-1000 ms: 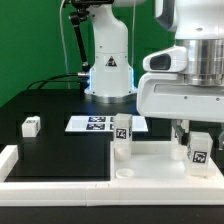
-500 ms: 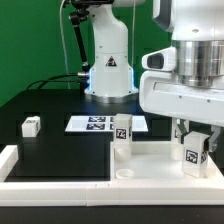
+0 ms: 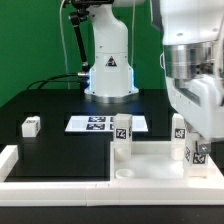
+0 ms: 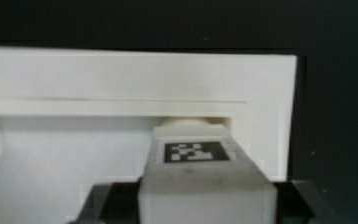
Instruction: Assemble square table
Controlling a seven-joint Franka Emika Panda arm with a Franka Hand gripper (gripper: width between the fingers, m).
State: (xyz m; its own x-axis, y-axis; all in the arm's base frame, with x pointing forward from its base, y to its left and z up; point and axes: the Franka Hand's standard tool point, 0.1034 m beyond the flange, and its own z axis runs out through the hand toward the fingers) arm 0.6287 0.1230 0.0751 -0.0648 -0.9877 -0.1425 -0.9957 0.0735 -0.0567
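Green backdrop and black worktop [image 3: 50, 108]: from my remote station, the exterior view has the square table slab [image 3: 150, 162] lying flat at the front. One standing leg [image 3: 122, 135] is upright at the slab's corner on the exterior view's left. A second upright leg [image 3: 180, 135] stands on the slab's far side, though I cannot tell whether it is seated. The tool [image 3: 198, 148] hangs over the slab's corner on the exterior view's right, clamped on the gripped leg [image 3: 200, 155]. A loose leg [image 3: 31, 126] lies well apart from the slab, and the marker board [image 3: 95, 124] sits behind the slab.

In the wrist view, the gripped leg [image 4: 197, 170] shows its tag between two dark fingers [image 4: 108, 205] pressed to its sides. Its end meets the slab's white surface beside a corner.

I judge this step to be seating that leg. If its end is not square to the socket, it could jam or go in tilted. Turning the wrist could drag the unpinned slab across the worktop. The tool could also clip the second upright leg just beside it.
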